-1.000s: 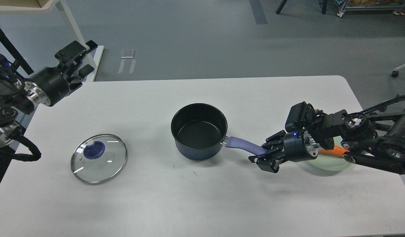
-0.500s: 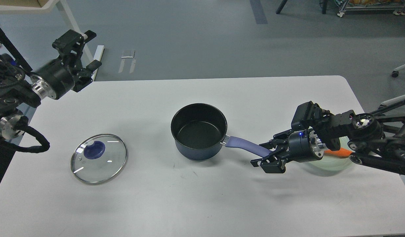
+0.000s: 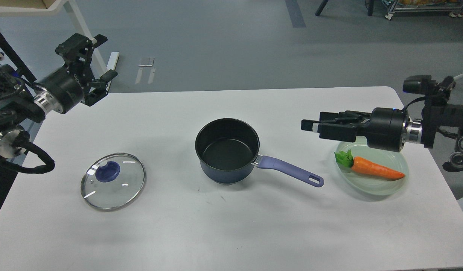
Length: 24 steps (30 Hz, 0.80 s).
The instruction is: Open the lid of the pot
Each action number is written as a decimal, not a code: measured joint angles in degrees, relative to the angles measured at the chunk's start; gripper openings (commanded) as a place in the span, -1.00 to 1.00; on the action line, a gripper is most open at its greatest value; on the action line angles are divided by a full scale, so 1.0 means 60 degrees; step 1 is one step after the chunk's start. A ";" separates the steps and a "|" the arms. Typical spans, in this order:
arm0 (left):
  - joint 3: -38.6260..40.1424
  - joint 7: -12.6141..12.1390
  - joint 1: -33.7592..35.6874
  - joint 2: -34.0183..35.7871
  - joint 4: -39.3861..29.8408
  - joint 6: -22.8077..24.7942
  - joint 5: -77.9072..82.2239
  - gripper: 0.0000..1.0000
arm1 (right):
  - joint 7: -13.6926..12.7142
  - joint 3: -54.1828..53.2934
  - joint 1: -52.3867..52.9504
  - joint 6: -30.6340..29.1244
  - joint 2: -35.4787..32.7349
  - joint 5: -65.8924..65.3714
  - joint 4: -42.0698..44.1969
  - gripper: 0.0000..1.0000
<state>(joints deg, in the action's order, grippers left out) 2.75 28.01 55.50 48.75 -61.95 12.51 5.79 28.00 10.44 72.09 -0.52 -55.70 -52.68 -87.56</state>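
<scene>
The dark pot [image 3: 227,150] stands uncovered in the middle of the white table [image 3: 231,233], its purple handle [image 3: 288,171] pointing right and toward me. Its glass lid [image 3: 113,180], with a blue knob [image 3: 108,171], lies flat on the table to the pot's left. My right gripper [image 3: 316,128] hovers above the table, up and right of the handle's end, open and empty. My left gripper [image 3: 99,56] is raised over the table's far left corner, open and empty, far from the lid.
A pale green plate [image 3: 378,188] with a toy carrot [image 3: 370,169] sits at the right, just below my right arm. A white frame leg [image 3: 84,34] stands behind the left gripper.
My right gripper has let go of the pot handle and has risen and pulled back to the right, uncovering the plate and carrot. My left gripper lifted a little and turned.
</scene>
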 measured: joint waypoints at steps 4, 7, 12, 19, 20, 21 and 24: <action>0.0403 0.0000 -0.0294 -0.0314 0.0207 -0.0015 -0.0229 0.98 | 0.0000 -0.0402 -0.0304 0.0296 0.0064 0.3469 0.0180 0.99; 0.0947 0.0000 -0.0703 -0.0661 0.0392 -0.0046 -0.0293 0.98 | -0.0001 -0.0571 -0.0622 0.0378 0.0276 0.5697 0.0343 0.99; 0.1928 0.0000 -0.1512 -0.1475 0.0842 -0.0112 -0.0309 0.98 | -0.0001 -0.1091 -0.1575 0.0397 0.1209 0.8190 0.1404 0.99; 0.3007 -0.0621 -0.2171 -0.2696 0.2001 0.0022 -0.0317 0.98 | -0.0001 -0.3156 -0.3394 0.0134 0.3250 0.9149 0.3526 0.99; 0.3045 -0.0647 -0.2198 -0.2786 0.2107 0.0054 -0.0316 0.98 | -0.0001 -0.3249 -0.3491 -0.0034 0.3429 0.9260 0.3736 0.99; 0.3071 -0.0667 -0.2225 -0.2872 0.2222 0.0124 -0.0313 0.98 | -0.0001 -0.3310 -0.3571 -0.0328 0.3585 0.9426 0.3961 0.99; 0.3119 -0.0715 -0.2260 -0.3045 0.2559 0.0568 -0.0307 0.98 | -0.0001 -0.3370 -0.3799 -0.1670 0.3845 0.9911 0.4634 0.99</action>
<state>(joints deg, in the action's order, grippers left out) 21.46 23.72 41.94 30.48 -46.60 15.92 3.95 27.99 -9.78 49.30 -10.54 -32.63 6.78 -59.76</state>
